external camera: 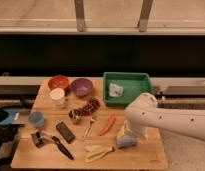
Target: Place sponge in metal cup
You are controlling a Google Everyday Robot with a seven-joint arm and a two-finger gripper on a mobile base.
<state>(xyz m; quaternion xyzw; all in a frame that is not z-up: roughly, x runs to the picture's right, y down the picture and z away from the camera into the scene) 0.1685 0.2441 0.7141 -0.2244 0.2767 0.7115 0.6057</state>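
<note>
At lower centre-right of the frame, the small flat blue-grey sponge [127, 144] lies on the wooden table [146, 156]. The white arm's tool [123, 136] is directly over it; contact and grip state cannot be told. The small shiny metal cup [74, 116] stands well left, mid-table, beside dark red grapes [89, 106]. The green plastic tray [145, 80], upper right, holds a white crumpled item [115, 90].
</note>
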